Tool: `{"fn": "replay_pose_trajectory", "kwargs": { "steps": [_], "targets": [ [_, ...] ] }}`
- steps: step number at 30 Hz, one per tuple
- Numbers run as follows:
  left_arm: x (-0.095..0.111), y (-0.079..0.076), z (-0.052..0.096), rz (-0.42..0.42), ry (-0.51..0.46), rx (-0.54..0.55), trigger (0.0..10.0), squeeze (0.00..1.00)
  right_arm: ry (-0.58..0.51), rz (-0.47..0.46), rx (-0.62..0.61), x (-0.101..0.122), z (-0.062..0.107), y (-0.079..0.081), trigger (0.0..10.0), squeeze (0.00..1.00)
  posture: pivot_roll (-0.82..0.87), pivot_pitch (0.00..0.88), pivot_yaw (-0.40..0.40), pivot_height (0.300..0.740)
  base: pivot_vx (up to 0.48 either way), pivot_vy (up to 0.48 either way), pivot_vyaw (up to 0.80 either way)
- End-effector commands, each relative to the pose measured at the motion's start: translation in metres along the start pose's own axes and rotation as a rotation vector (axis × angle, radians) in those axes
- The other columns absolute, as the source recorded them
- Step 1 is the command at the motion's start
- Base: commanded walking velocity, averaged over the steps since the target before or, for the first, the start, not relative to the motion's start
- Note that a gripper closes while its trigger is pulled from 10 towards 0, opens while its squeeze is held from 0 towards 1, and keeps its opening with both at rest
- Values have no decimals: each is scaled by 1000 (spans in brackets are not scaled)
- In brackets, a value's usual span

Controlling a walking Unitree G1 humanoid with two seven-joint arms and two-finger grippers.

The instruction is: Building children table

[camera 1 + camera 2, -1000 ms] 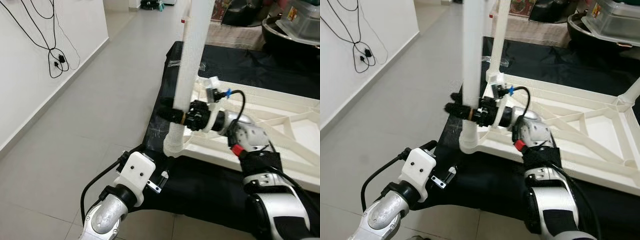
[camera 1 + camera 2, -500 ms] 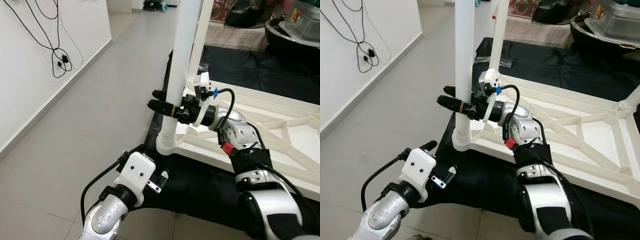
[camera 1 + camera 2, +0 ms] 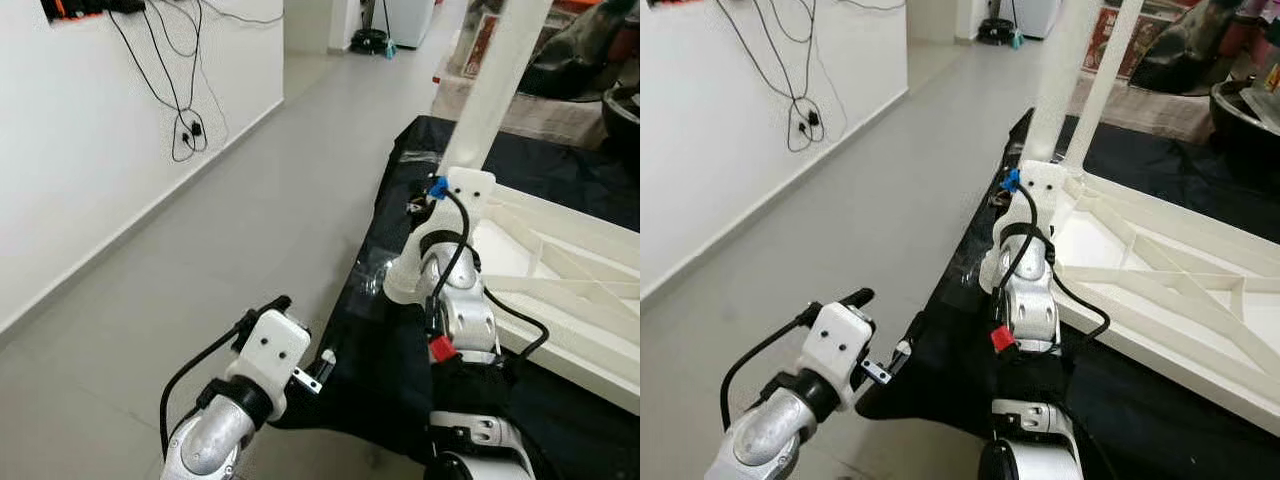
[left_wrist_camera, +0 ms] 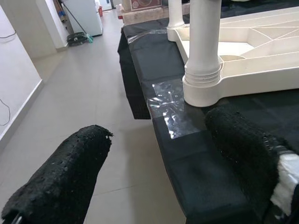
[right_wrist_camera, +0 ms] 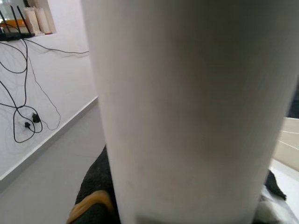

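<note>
Grey floor tiles run along a white wall (image 3: 90,170) hung with black cables (image 3: 185,130), and a black sheet (image 3: 375,330) lies spread over a raised table. On the sheet rests the upturned white table top (image 3: 1160,270), its ribbed underside facing up. A white table leg (image 3: 490,110) stands upright in the socket at the near corner, and a second leg (image 3: 1102,80) rises from the corner behind it.

The right gripper (image 5: 100,205) is clamped around the near leg just above its socket; in the right wrist view the leg sits tight between the black fingers (image 5: 96,186). The right arm (image 3: 455,300) reaches straight forward and hides the grasp point from the head camera.

Compared with half a second ago, the head view has swung left and shows more of the wall and cables. The right forearm now lies in line with the leg rather than coming at it from the side, and the fingers that then showed on the leg's left are now hidden.

The left gripper (image 4: 154,182) hovers low over the sheet's near edge as before, fingers wide apart, holding nothing, near the leg's socket.
</note>
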State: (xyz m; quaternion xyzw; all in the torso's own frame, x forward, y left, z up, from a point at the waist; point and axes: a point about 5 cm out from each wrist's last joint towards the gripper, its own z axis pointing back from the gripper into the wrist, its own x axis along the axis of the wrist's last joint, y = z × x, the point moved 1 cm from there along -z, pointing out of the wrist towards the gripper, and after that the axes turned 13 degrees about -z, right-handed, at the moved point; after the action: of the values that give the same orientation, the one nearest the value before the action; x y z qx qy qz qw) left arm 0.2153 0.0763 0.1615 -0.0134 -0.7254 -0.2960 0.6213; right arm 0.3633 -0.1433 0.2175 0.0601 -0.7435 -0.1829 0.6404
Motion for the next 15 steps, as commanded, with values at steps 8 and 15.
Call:
{"fn": "replay_pose_trajectory", "kwargs": {
  "steps": [8,15],
  "targets": [
    [-2,-3,1,-1,7,-6,10000,0,44,-127,314,-13,-1,27,10000,0,151,96,-62,740,0,0,0],
    [-2,-4,2,0,7,-9,10000,0,335,-166,997,-10,11,29,10000,0,151,90,-61,740,0,0,0]
  ]
}}
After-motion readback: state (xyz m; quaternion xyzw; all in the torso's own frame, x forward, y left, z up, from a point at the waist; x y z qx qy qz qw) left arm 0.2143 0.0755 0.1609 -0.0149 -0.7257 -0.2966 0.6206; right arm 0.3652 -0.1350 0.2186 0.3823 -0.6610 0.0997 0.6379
